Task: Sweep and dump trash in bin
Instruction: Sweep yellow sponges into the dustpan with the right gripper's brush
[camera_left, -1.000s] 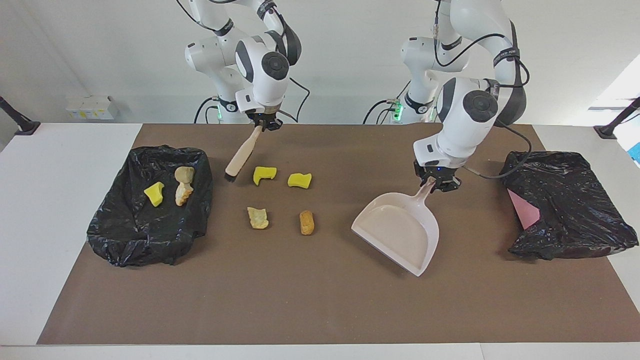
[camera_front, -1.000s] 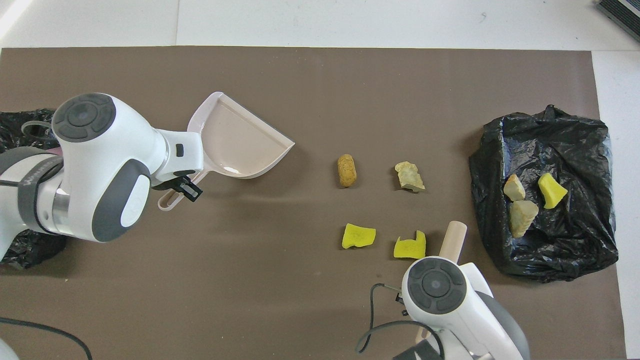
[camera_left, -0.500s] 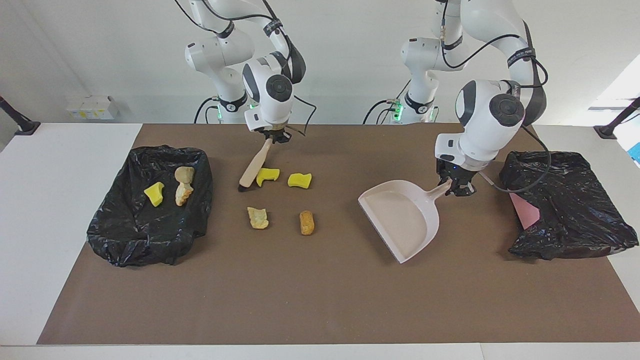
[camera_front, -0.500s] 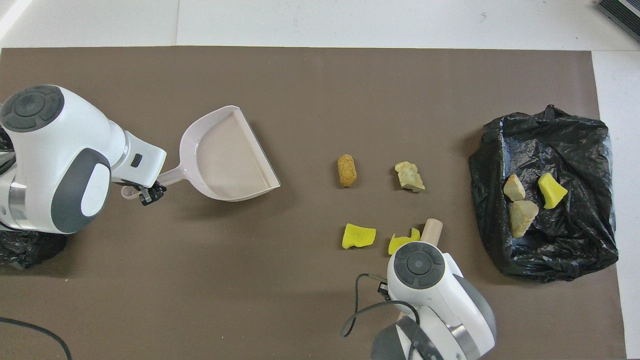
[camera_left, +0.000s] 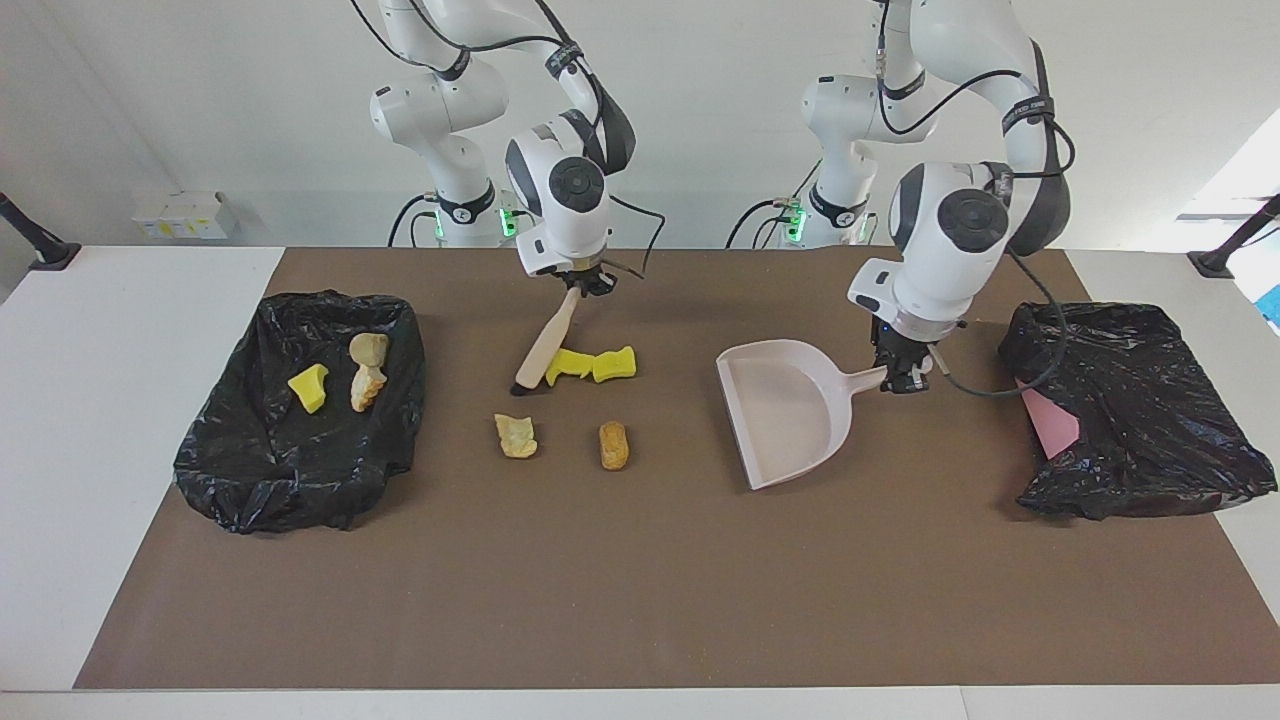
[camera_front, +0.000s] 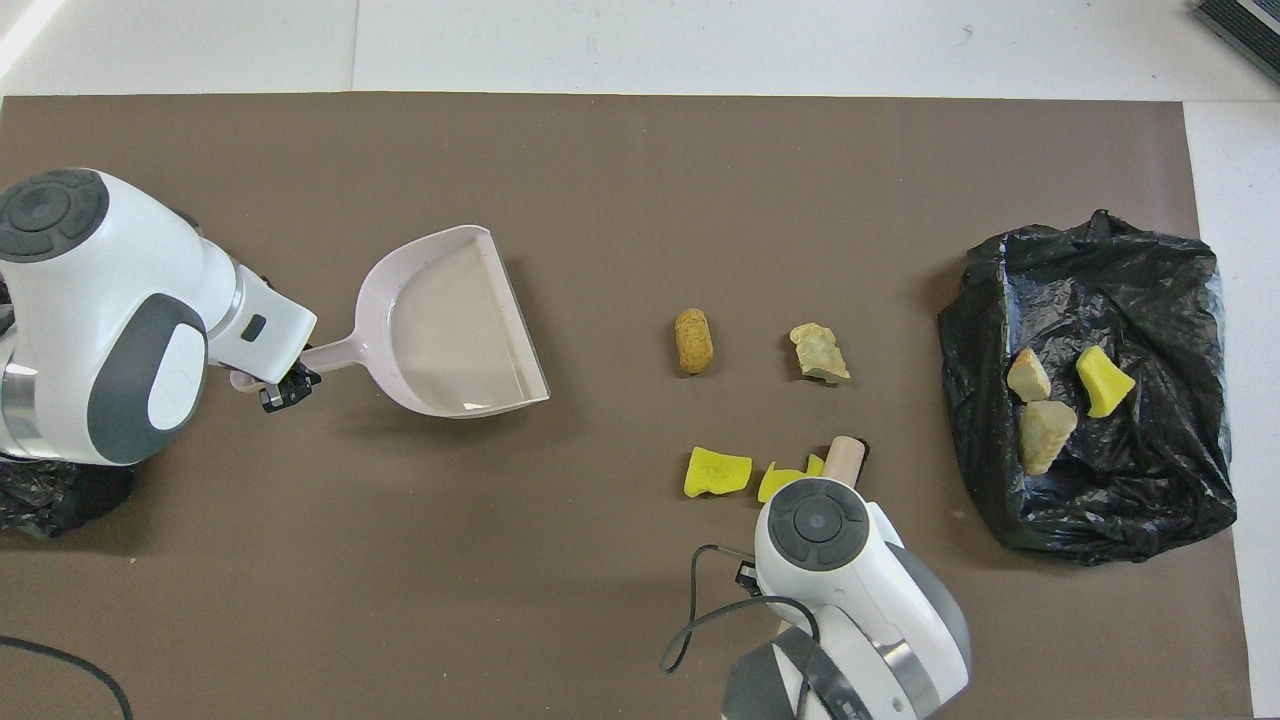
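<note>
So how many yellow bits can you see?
3. One yellow bit is in the bin at the right arm's end. Two are on the mat, touching each other, with the brush against one. The other bin's inside is hidden.

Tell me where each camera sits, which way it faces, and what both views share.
Facing view: high across the table, looking at the robots; both arms show with their bases, the right gripper holding the brush, the left gripper holding the dustpan.
Overhead view: above the robots' end, looking forward and steeply down; only the arms' wrists and heads show.
Shared: dustpan, brush, four loose scraps including a tan chunk, and the black bag with three scraps, half a turn apart.
</note>
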